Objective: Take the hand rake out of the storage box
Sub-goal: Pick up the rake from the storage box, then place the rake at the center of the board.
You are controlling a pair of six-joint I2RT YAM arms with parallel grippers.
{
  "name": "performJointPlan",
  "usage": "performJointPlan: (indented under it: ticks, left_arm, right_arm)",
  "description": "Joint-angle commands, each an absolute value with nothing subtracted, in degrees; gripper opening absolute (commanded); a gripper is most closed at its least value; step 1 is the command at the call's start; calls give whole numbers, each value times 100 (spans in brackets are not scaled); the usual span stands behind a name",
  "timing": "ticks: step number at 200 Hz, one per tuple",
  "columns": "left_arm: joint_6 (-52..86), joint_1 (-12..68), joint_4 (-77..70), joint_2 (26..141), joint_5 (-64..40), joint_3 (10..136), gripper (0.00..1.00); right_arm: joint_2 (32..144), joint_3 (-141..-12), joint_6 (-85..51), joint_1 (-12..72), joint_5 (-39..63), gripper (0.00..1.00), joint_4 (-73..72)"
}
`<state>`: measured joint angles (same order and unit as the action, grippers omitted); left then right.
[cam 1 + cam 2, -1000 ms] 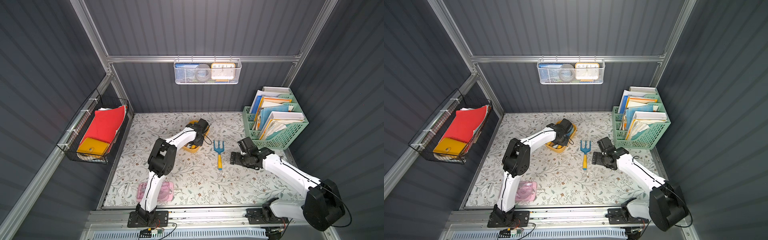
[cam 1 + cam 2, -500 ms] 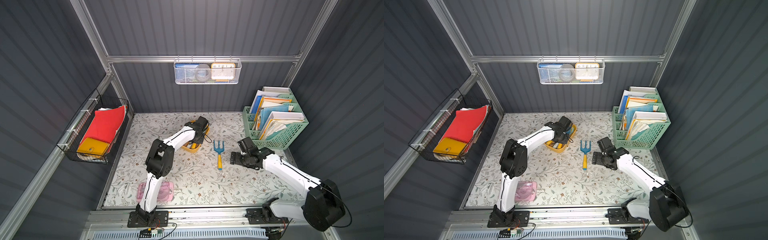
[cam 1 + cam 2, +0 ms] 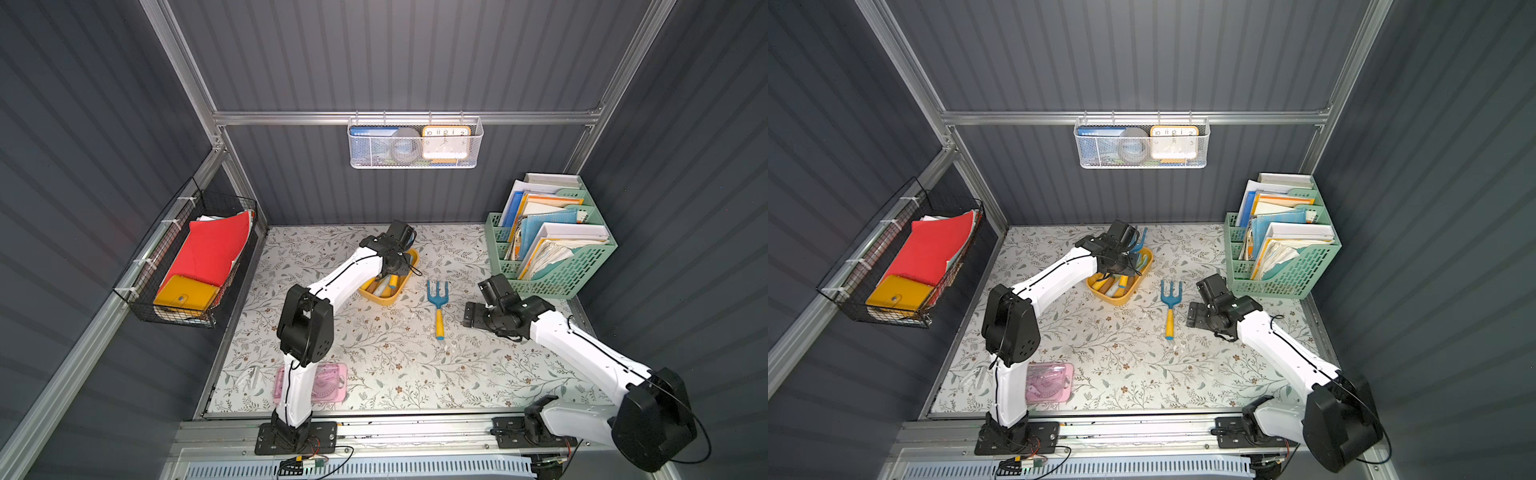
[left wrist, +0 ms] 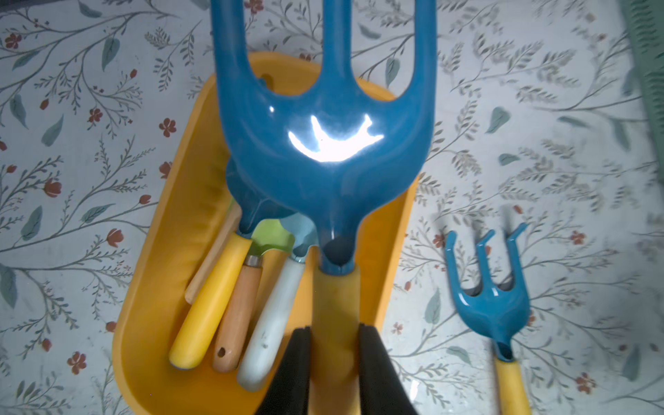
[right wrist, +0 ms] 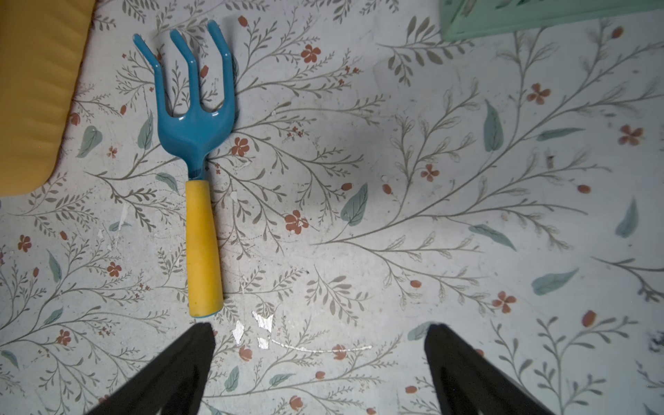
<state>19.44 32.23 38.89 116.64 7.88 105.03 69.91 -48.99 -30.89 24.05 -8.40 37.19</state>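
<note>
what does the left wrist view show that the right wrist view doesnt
Only left wrist: the left tool shut on the yellow handle of a blue hand rake, held above the storage box, whose inside holds several other handles. Only right wrist: the right tool, open over the floral mat. Both: a second rake lying on the mat, part of the yellow box, and an edge of the green file holder.

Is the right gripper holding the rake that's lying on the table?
No, the right gripper is open and empty; the rake lies free just ahead of it.
</note>
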Motion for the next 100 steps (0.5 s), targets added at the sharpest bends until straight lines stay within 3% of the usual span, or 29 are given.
performJointPlan:
  ticks: [1, 100]
  left_arm:
    - [2371, 3322, 3489, 11232, 296, 10457, 17]
    - [3227, 4465, 3034, 11181, 517, 9910, 18]
  right_arm:
    - [6649, -5019, -3114, 2274, -1169, 96, 3956]
    - [6494, -4957, -2910, 1864, -1133, 96, 4250]
